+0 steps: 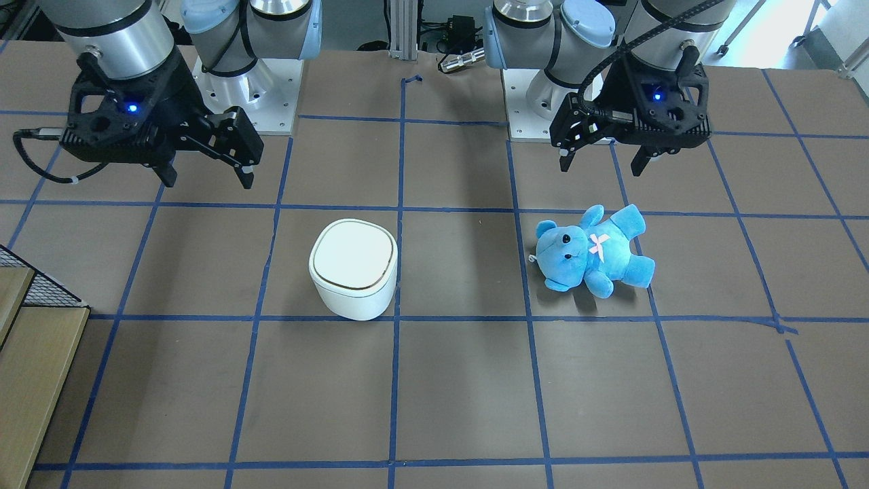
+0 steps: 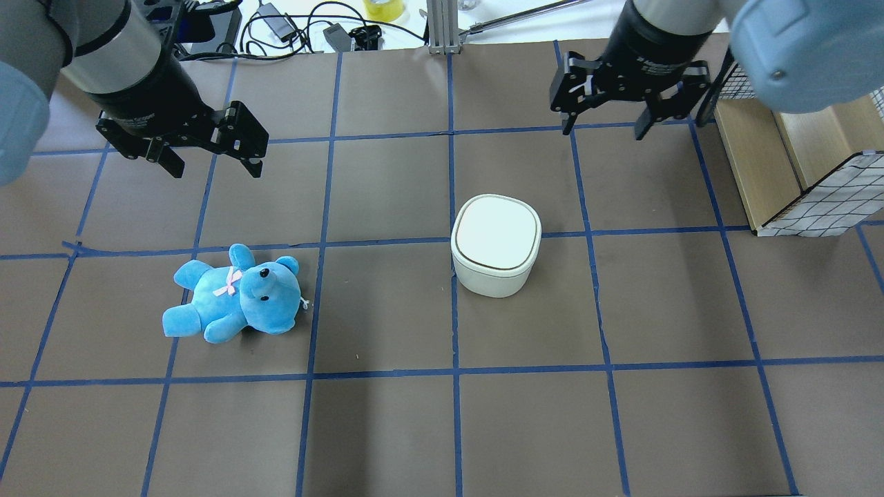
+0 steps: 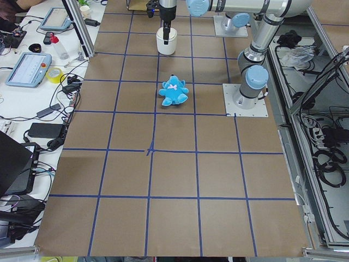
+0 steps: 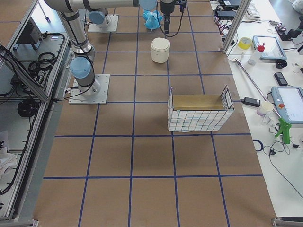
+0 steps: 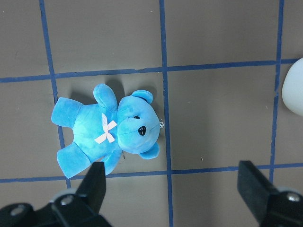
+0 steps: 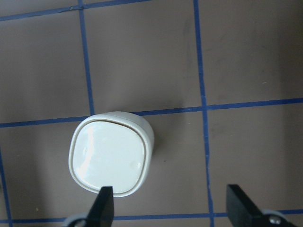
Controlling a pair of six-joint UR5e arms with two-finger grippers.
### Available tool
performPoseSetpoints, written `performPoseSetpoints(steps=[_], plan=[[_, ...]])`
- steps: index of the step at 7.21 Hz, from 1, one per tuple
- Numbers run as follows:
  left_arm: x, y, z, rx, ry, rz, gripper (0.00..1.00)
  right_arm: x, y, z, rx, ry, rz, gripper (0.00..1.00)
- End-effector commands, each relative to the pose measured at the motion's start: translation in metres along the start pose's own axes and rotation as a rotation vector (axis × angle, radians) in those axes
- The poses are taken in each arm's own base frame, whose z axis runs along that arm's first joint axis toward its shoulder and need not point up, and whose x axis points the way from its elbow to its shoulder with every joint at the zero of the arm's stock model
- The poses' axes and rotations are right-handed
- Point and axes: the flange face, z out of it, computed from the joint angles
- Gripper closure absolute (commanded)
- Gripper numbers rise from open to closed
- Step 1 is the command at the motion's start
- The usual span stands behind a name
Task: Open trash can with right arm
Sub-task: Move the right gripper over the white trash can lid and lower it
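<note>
The white trash can [image 1: 353, 268] stands upright on the table with its lid shut; it also shows in the overhead view [image 2: 495, 245] and the right wrist view [image 6: 111, 158]. My right gripper [image 1: 207, 178] is open and empty. It hangs above the table, behind and to the side of the can [image 2: 604, 130], touching nothing. In the right wrist view the can lies just ahead of the left fingertip [image 6: 106, 203]. My left gripper [image 2: 215, 169] is open and empty, raised above the blue teddy bear [image 2: 235, 293].
The teddy bear [image 1: 594, 251] lies on its back, about one grid square from the can. A wire-mesh basket with a wooden box [image 2: 815, 179] stands at the table edge on my right. Blue tape lines grid the brown table [image 2: 387, 428].
</note>
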Motion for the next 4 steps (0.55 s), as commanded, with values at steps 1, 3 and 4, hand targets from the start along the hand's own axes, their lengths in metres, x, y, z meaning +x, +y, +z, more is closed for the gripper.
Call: performPoseSetpoints(steps=[1,3,4], plan=[[0.000,0.000,0.000,0.000,0.001,0.000,0.00,-0.060,0.022,0.035,-0.060,0.005,-0.083,0.96],[0.000,0.000,0.000,0.000,0.000,0.000,0.00,-0.050,0.033,0.091,-0.168,0.024,-0.167,1.00],[0.000,0.000,0.000,0.000,0.000,0.000,0.00,-0.043,0.040,0.126,-0.182,0.027,-0.198,1.00]])
